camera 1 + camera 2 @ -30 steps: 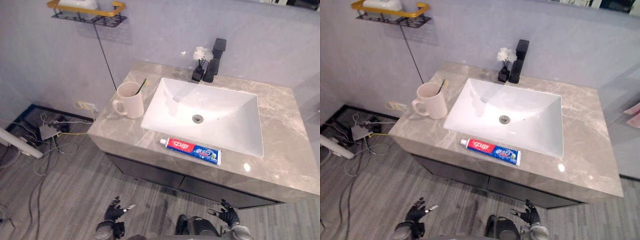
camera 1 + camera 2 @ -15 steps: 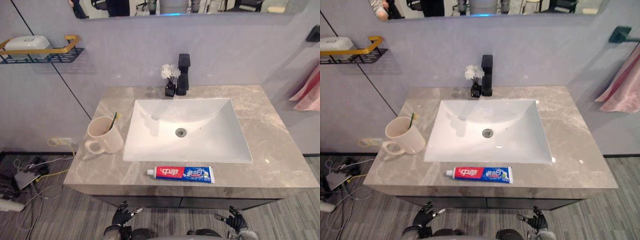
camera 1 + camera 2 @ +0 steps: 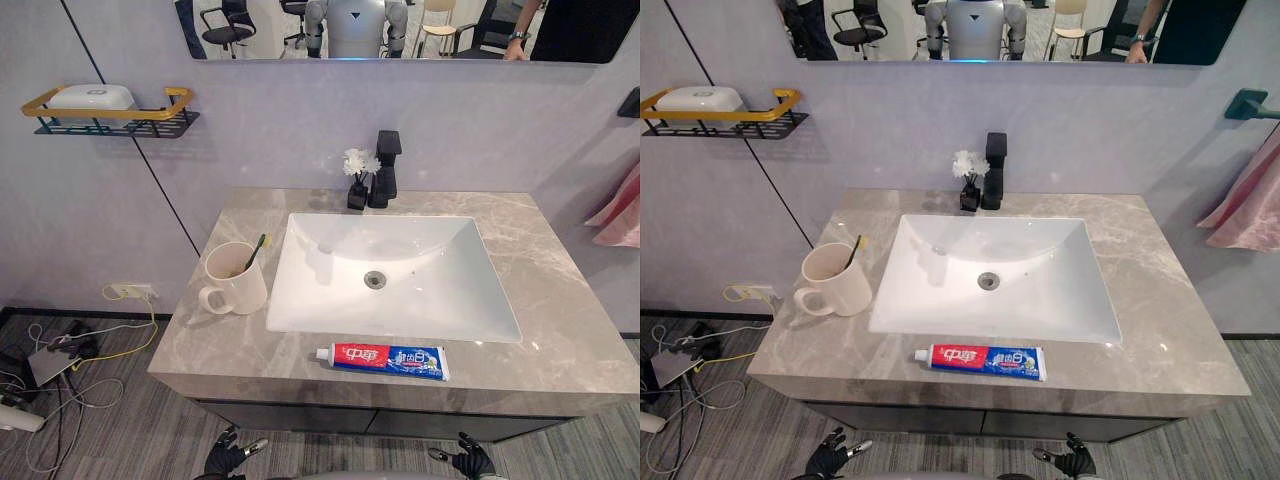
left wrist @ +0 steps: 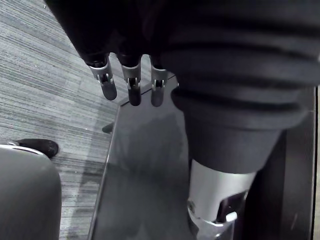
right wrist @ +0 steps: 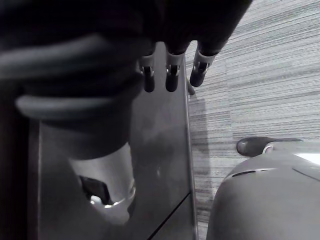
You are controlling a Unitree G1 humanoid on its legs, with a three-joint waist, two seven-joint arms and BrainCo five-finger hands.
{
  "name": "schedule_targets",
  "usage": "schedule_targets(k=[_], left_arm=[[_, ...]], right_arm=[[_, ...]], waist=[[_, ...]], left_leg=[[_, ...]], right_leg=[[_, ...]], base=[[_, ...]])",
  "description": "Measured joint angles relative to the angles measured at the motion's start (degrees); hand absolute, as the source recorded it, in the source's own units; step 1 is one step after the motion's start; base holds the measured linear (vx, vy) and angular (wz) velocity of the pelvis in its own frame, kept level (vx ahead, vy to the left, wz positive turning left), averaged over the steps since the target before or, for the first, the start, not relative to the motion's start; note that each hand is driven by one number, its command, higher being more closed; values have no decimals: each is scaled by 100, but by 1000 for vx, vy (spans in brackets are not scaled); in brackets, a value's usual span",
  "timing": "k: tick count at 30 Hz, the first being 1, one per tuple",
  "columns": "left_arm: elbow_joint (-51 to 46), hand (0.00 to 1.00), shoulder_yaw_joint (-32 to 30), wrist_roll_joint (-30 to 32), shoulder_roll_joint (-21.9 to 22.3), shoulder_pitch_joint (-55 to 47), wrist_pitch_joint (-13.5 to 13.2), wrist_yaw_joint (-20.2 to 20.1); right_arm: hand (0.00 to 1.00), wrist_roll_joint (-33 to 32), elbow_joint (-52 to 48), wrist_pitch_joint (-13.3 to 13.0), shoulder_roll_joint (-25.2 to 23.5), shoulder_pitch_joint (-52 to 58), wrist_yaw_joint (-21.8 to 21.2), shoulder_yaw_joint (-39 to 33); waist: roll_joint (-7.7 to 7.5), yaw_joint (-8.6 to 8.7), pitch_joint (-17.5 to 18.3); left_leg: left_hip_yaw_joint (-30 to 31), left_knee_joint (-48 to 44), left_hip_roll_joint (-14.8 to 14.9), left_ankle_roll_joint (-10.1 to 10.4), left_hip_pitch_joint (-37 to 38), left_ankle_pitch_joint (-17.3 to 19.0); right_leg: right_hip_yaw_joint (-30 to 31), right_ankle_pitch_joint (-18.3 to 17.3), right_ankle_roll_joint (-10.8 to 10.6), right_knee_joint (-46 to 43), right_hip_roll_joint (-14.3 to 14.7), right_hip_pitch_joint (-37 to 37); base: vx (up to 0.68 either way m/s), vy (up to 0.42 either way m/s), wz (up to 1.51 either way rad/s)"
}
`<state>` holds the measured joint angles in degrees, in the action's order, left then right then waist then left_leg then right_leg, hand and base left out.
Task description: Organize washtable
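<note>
Washtable (image 3: 560, 290): grey marble top, white basin (image 3: 400, 300) sunk in the middle

Counts on top:
- 1 toothpaste tube (image 3: 383, 360), flat on the strip between the basin's front rim and the washtable's front edge, cap end to the robot's left
- 1 mug (image 3: 238, 278), upright on the left side, just beside the basin's left rim, handle toward the front-left corner
- 1 toothbrush (image 3: 255, 251) standing tilted in the mug; lower end hidden inside, can't tell which end is up
- 1 black faucet (image 3: 384, 168) at the middle of the back edge
- 1 small dark vase with white flowers (image 3: 357, 180) just left of the faucet; touching or not, can't tell

Off the top: 1 wall shelf (image 3: 110, 108) up left with a white box (image 3: 88, 96) on it. Pink cloth (image 3: 622, 212) cut off at the right. Mirror (image 3: 400, 30) cut off at the top

Left hand (image 3: 228, 462) and right hand (image 3: 470, 465) hang low below the front edge, well apart from everything on top, both cut off at the bottom. Wrist views: left fingers (image 4: 130, 87) and right fingers (image 5: 170, 75) straight, side by side, nothing in them; thumbs hard to make out
</note>
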<state>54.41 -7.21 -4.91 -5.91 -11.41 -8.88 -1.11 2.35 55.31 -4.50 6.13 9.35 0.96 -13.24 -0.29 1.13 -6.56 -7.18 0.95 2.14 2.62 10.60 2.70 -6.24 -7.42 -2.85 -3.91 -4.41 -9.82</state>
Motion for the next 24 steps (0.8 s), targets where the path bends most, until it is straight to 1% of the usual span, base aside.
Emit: schedule_targets(k=[4, 6, 10, 13, 17, 22, 24], left_arm=[[-6, 0, 8, 45, 0, 18, 32, 13], [-37, 0, 37, 70, 1, 30, 80, 40], [-113, 0, 91, 120, 5, 53, 122, 158], [-217, 0, 88, 127, 2, 92, 123, 265], [-330, 0, 36, 114, -5, 130, 121, 268], [-419, 0, -379, 98, -87, 134, 118, 267], [-453, 0, -743, 95, -246, 142, 120, 273]], right_arm=[[0, -42, 0, 0, 43, 10, -1, -37], [0, -171, 0, 0, 113, 15, -2, -58], [0, -472, 9, 0, 175, 1, 0, -472], [0, -634, 11, 2, 256, -7, 3, -529], [0, -636, 22, 44, 284, 20, 11, -660], [0, -628, 82, 65, 355, 16, -1, -667], [0, -627, 83, 62, 401, 13, -12, -670]], waist=[[7, 1, -1], [20, 14, 14], [40, -8, 42], [23, -37, 44], [21, -33, 42], [8, -46, 34], [15, -46, 33]], left_leg=[[15, 18, -7, 0, -28, 0], [68, 37, -23, -1, -114, 0], [183, 115, -57, -29, -255, -20], [273, 126, -100, -31, -308, -21], [392, 111, -111, -31, -302, -22], [412, 49, -80, -31, -299, -22], [467, -6, -94, -31, -327, -22]], right_leg=[[-14, -2, -4, 26, -9, 19], [-74, -6, -19, 72, -28, 72], [-202, 24, -55, 216, -49, 123], [-325, 29, -62, 306, -68, 69], [-475, 31, -65, 340, -77, -57], [-498, 32, -64, 320, -131, -103], [-559, 31, -64, 291, -155, -108]], base=[[0, 0, 1], [3, -3, 11], [46, -7, 16], [102, 0, 17], [83, -18, 17], [-1, -9, 3], [-93, -14, 11]])
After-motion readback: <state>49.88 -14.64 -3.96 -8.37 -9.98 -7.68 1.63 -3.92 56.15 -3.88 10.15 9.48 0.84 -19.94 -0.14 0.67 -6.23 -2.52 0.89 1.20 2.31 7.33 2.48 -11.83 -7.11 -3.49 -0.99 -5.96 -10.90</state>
